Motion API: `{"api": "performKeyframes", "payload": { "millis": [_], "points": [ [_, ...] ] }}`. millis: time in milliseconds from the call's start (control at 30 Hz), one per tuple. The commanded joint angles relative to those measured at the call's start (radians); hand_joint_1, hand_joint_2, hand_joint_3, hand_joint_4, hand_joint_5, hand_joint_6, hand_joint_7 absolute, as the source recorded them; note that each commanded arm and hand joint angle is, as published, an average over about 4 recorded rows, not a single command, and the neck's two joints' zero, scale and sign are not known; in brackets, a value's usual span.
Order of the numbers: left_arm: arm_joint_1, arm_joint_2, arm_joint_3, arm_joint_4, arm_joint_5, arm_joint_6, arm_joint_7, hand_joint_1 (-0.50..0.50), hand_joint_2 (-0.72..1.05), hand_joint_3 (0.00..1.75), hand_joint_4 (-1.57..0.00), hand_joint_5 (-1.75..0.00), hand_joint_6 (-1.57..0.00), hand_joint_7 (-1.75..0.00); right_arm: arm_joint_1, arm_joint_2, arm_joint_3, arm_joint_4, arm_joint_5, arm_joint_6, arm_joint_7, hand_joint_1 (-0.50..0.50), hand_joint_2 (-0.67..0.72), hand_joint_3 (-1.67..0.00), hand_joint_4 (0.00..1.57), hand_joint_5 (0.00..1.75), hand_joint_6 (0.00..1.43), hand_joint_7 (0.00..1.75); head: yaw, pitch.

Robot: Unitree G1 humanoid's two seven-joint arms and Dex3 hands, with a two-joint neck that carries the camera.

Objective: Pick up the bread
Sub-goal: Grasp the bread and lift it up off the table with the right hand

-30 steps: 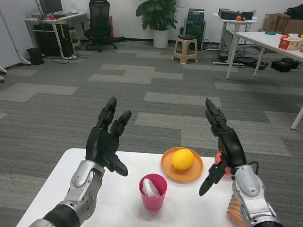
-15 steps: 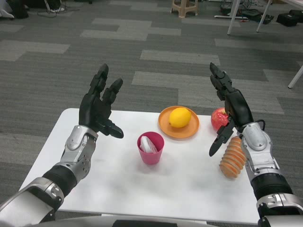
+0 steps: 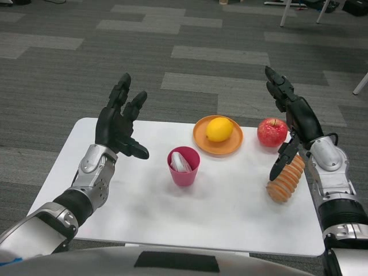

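Note:
The bread is a ridged, golden-brown loaf lying on the white table near its right edge. My right hand is raised above and just behind the loaf, fingers spread and holding nothing; its thumb hangs over the loaf's upper end. Over the table's left part my left hand is lifted with fingers apart, also empty.
A red apple sits behind the bread. An orange plate carries a lemon at the back middle. A pink cup with something white inside stands at the centre. Grey carpet lies beyond the table.
The camera has dipped down, so the room dropped out of view and the whole table now shows. My right hand has shifted slightly right, clear of the apple.

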Motion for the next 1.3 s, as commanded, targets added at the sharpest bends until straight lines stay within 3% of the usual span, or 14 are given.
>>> {"api": "performKeyframes", "payload": {
  "millis": [33,167,300,600,867,1000,1133,1300],
  "points": [
    [0.006,0.005,0.004,0.023,-0.020,0.002,-0.001,0.50,-0.44,0.09,0.00,-0.41,0.00,0.00,0.008,-0.016,-0.139,0.001,-0.068,0.021,0.094,-0.46,0.53,0.00,0.00,0.00,0.00,0.00,0.007,-0.003],
    [0.006,0.002,0.018,0.023,-0.020,0.002,-0.001,0.50,-0.37,0.09,0.00,-0.41,0.00,0.00,0.002,-0.036,-0.291,0.031,-0.197,0.025,0.172,-0.46,0.53,0.00,0.00,0.00,0.00,0.00,0.021,-0.008],
    [0.006,0.001,0.019,0.031,-0.020,0.002,-0.001,0.50,-0.37,0.09,0.00,-0.41,0.00,0.00,-0.007,-0.086,-0.382,0.079,-0.330,0.018,0.231,-0.46,0.53,0.00,0.00,0.00,0.00,0.00,0.022,-0.010],
    [0.006,-0.002,0.002,0.052,-0.022,0.002,-0.001,0.50,-0.37,0.07,0.00,-0.41,0.00,0.00,0.009,-0.134,-0.419,0.095,-0.404,-0.032,0.277,-0.46,0.44,0.00,0.00,0.00,0.00,0.00,-0.011,-0.008],
    [0.001,-0.004,-0.006,0.064,-0.023,0.002,-0.001,0.50,-0.39,0.09,0.00,-0.41,0.00,0.00,0.031,-0.196,-0.395,0.174,-0.516,-0.190,0.280,-0.46,0.30,0.00,0.00,0.00,0.00,0.00,-0.021,-0.005],
    [-0.002,-0.007,-0.008,0.068,-0.023,0.002,-0.002,0.50,-0.44,0.09,0.00,-0.41,0.00,0.00,0.028,-0.187,-0.394,0.214,-0.588,-0.262,0.280,-0.46,0.19,0.00,0.00,0.00,0.00,0.00,-0.040,-0.005],
    [-0.007,-0.009,-0.013,0.075,-0.023,0.002,-0.002,0.50,-0.44,0.09,0.00,-0.41,0.00,0.00,0.021,-0.157,-0.387,0.240,-0.646,-0.334,0.280,-0.46,0.11,0.00,0.00,0.00,0.00,0.00,-0.052,-0.003],
    [-0.014,-0.011,-0.018,0.082,-0.023,0.002,-0.002,0.50,-0.41,0.09,0.00,-0.41,0.00,0.00,0.020,-0.140,-0.324,0.247,-0.668,-0.378,0.280,-0.46,0.04,0.00,0.00,0.00,0.00,0.00,-0.073,-0.004]
  ]
}}
